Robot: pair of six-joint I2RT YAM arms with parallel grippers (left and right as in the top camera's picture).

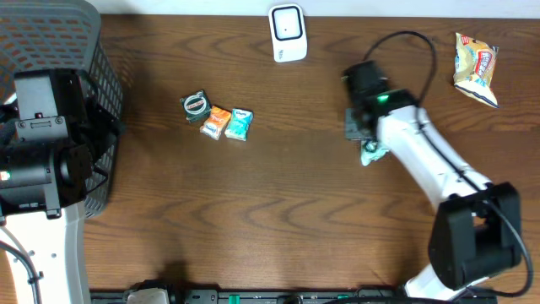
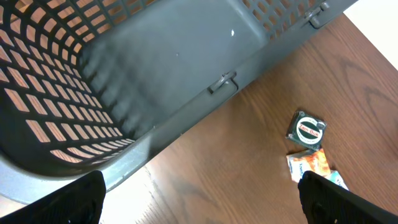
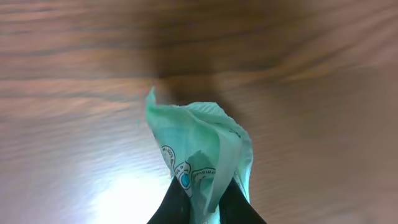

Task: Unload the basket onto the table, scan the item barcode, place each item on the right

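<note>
My right gripper [image 3: 205, 194] is shut on a light green packet [image 3: 200, 140], pinching its crumpled lower end just above the wooden table. From overhead the packet [image 1: 372, 154] shows beside the right gripper [image 1: 363, 135], right of centre. A white barcode scanner [image 1: 288, 33] stands at the table's far edge, apart from the packet. My left gripper [image 2: 202, 205] stands open with nothing between its fingers, above the table beside the grey basket [image 2: 161, 68].
Three small packets lie left of centre: a square green-black one [image 1: 195, 105], an orange one [image 1: 217, 122] and a teal one [image 1: 240, 124]. A yellow snack bag [image 1: 476, 67] lies at the far right. The grey basket [image 1: 51, 34] fills the far left corner.
</note>
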